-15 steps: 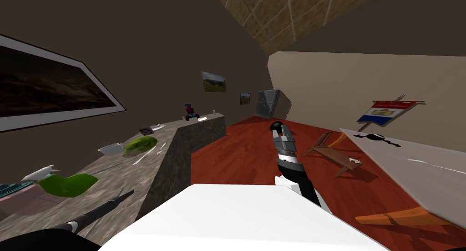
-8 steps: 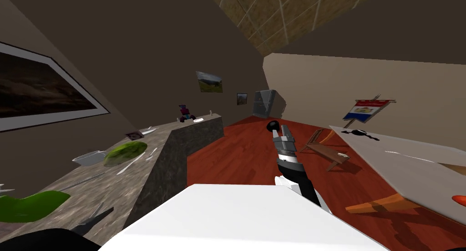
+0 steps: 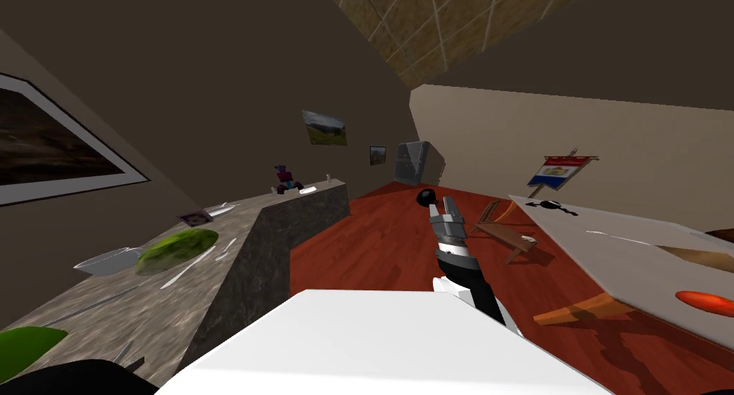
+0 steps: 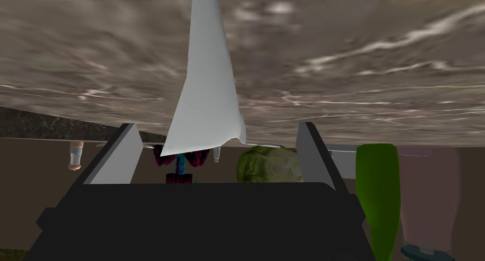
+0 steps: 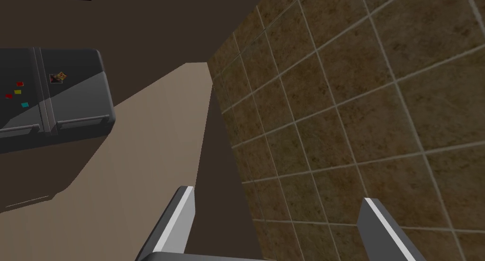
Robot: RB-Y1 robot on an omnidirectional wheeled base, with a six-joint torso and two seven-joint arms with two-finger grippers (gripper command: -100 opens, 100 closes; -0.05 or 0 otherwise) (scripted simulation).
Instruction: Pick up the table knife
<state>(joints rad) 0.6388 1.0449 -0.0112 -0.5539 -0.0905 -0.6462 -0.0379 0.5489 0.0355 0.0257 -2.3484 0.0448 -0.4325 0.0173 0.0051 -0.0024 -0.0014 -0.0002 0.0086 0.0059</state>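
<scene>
So left wrist cam shows the table knife [image 4: 203,73] between the spread left gripper [image 4: 216,125], head cam adds the right gripper [image 3: 446,204], also spread.

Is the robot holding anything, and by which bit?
Nothing yet. The left gripper stands open around the table knife on the counter, not touching it; the right gripper is open and empty.
</scene>
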